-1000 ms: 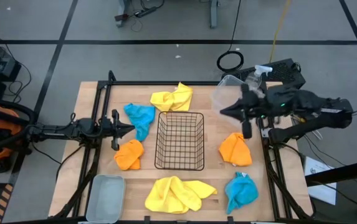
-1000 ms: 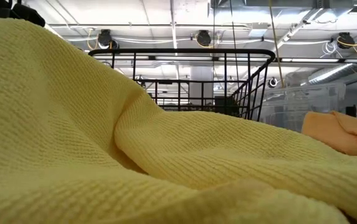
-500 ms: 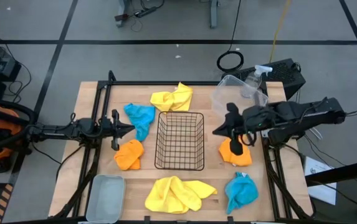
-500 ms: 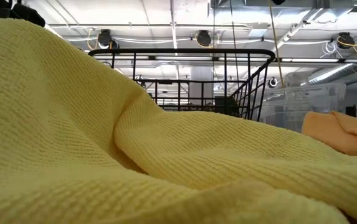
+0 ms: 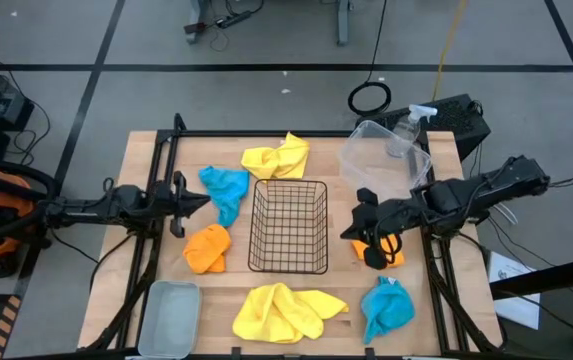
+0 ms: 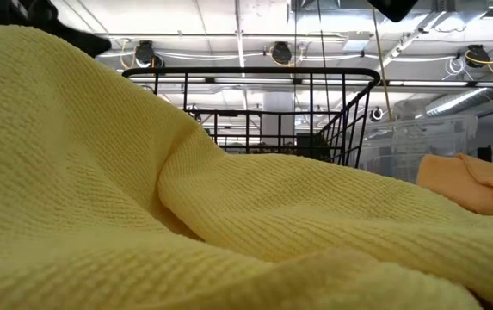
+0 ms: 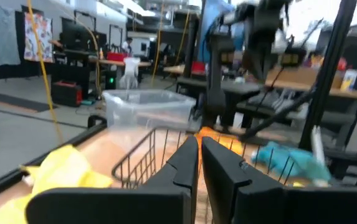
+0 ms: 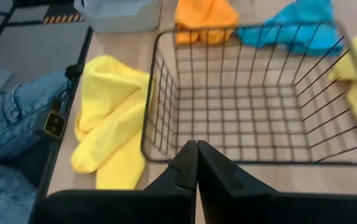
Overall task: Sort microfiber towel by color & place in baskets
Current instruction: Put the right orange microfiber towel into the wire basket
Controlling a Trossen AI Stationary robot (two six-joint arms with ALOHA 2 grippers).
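At the worktop (image 5: 444, 310) near edge, a yellow towel (image 5: 286, 310) lies at 6 o'clock, the grey-blue tray (image 5: 169, 318) at 7 o'clock and a teal towel (image 5: 387, 307) at 5 o'clock. The black wire basket (image 5: 289, 226) stands empty at centre. Within the last second the right tool (image 5: 370, 237) has swung from beside the clear tub (image 5: 386, 158) at 2 o'clock down to above the orange towel (image 5: 395, 248) at 3 o'clock, which it now largely covers. Its fingers (image 8: 194, 163) stand together in the right wrist view, with no cloth visible between them, so the pick is judged not yet made. The left tool (image 5: 194, 203), fingers together, is rising at 9 o'clock between the second teal towel (image 5: 226, 187) and second orange towel (image 5: 207, 247). The second yellow towel (image 5: 277, 156) lies at 12 o'clock. No towel is in a container; sorting has barely begun.
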